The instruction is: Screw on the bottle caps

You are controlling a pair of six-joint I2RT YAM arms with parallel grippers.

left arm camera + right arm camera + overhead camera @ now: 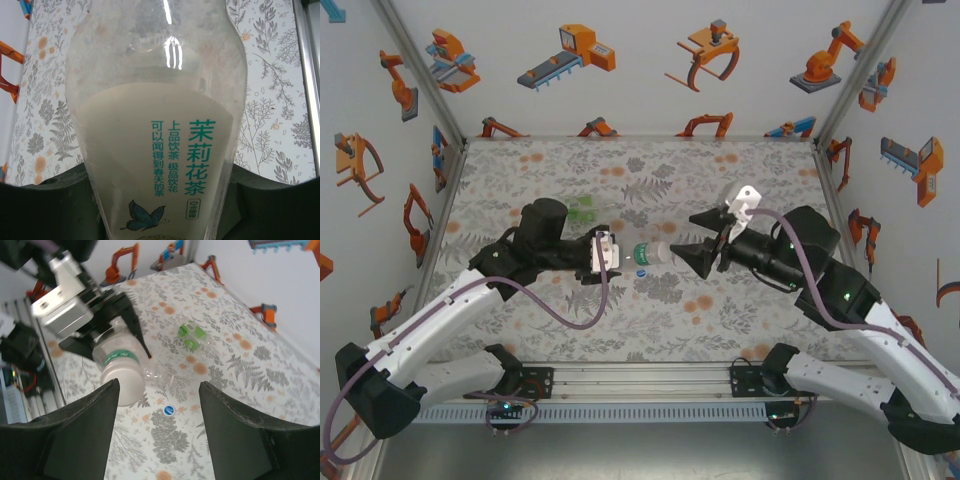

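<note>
The step in hand looks like closing the right claw on the free end of the bottle. The left claw clamps that bottle by its labelled body, on its side above the counter, with the clear neck pointing toward the right arm. To do it well, I judge the right claw should come in level with its fingers straddling that end. It should close gently on the sides rather than the tip (the bottle may be pushed askew if one finger arrives first). The left claw needs a firm hold so the bottle does not shift under the touch. The right claw stands wide, with nothing between its fingers. A small blue disc lies flat on the counter, ahead of and below those fingers, roughly centred in their gap and just beneath the bottle's neck, touching neither. A second bottle lies on its side farther back, apart from the right claw.
</note>
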